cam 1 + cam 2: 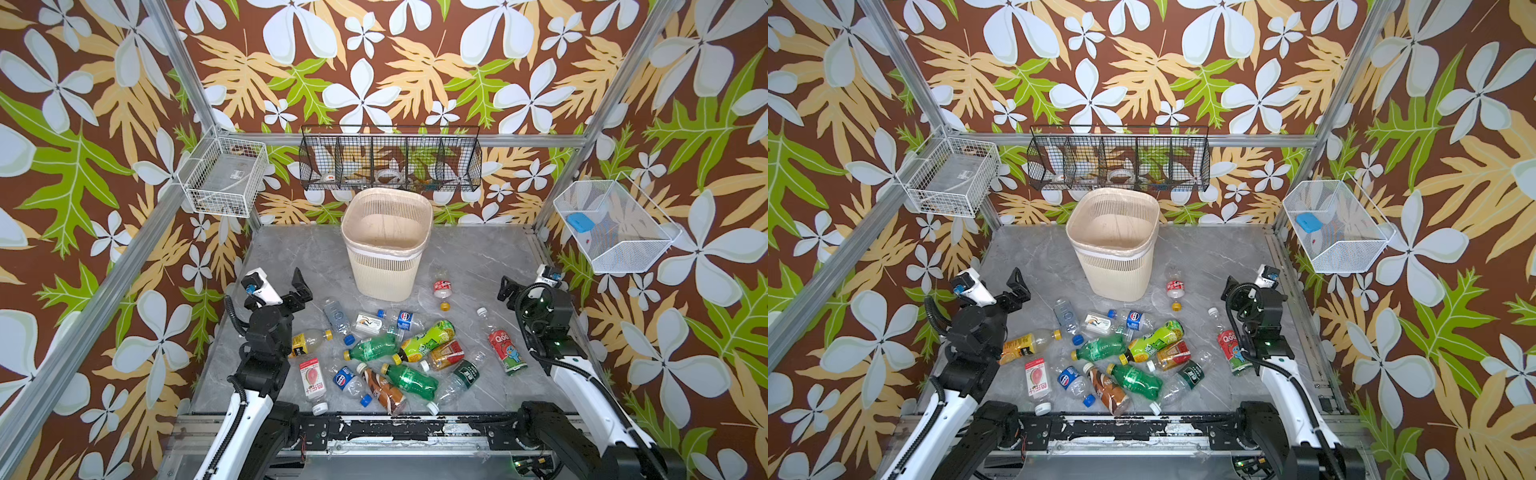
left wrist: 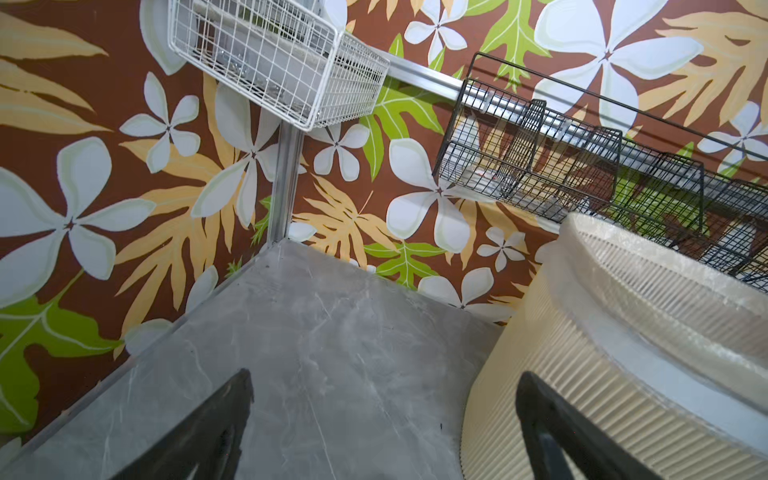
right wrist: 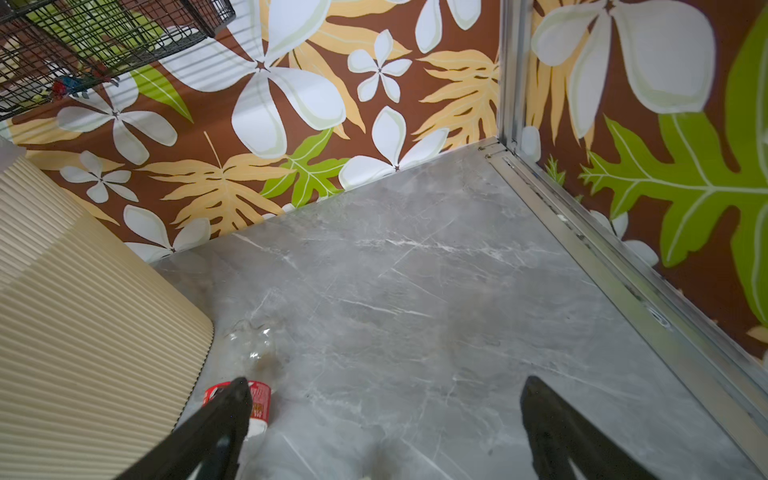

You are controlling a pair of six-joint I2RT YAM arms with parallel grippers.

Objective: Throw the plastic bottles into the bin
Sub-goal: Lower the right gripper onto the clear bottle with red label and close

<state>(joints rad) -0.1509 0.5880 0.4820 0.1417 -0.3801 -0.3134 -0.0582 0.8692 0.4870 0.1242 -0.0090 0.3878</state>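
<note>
Plastic bottles [image 1: 372,345], strewn on table [image 1: 478,257]; bin [image 1: 384,270] upright behind

bin [image 2: 548,332] cropped, rack [image 1: 473,166] contents unclear

A: Somebody's living room?
B: No, a lab robot cell: aluminium frame posts [image 1: 183,62] at the upper corners, floral wallpaper panels [image 1: 374,62] as walls, a black mounting rail [image 1: 395,428] along the bottom edge.

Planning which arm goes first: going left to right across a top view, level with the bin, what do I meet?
Left gripper → bin → bottle with the red label → right gripper.
</note>
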